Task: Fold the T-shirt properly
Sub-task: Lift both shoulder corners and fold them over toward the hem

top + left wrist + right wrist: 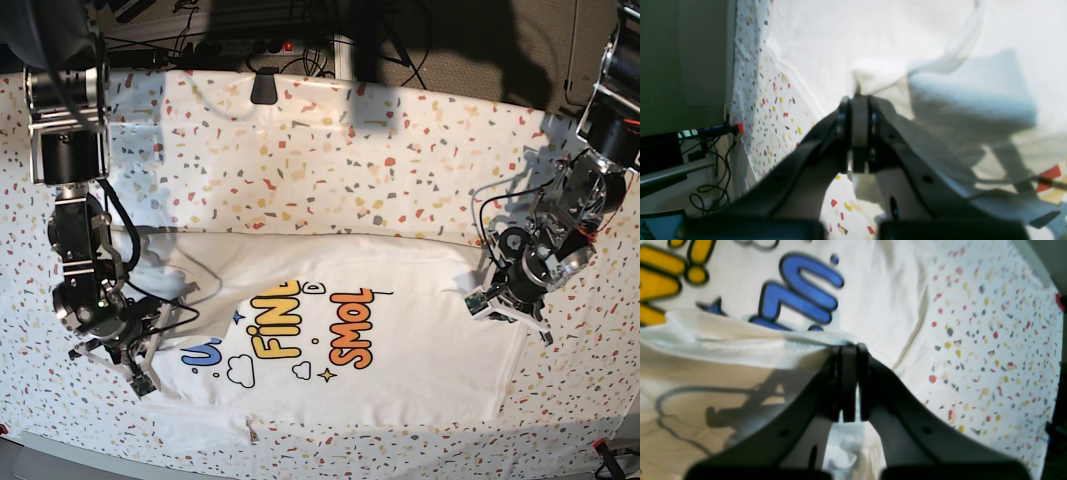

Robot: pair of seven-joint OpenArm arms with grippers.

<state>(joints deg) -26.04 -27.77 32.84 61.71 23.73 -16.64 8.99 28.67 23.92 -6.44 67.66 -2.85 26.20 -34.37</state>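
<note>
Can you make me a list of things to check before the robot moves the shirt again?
1. Left fingers pinching the T-shirt: ok, they are shut on a fold of it.
2. Right fingers pinching it too: ok, also shut on cloth.
3. Shirt spread on the speckled tablecloth: ok, it lies there with the lettering partly showing.
4. Shirt all folded up: not ok, much of the front is still spread out.
5. Layers underneath smooth: cannot tell, the top cloth hides them.
</note>
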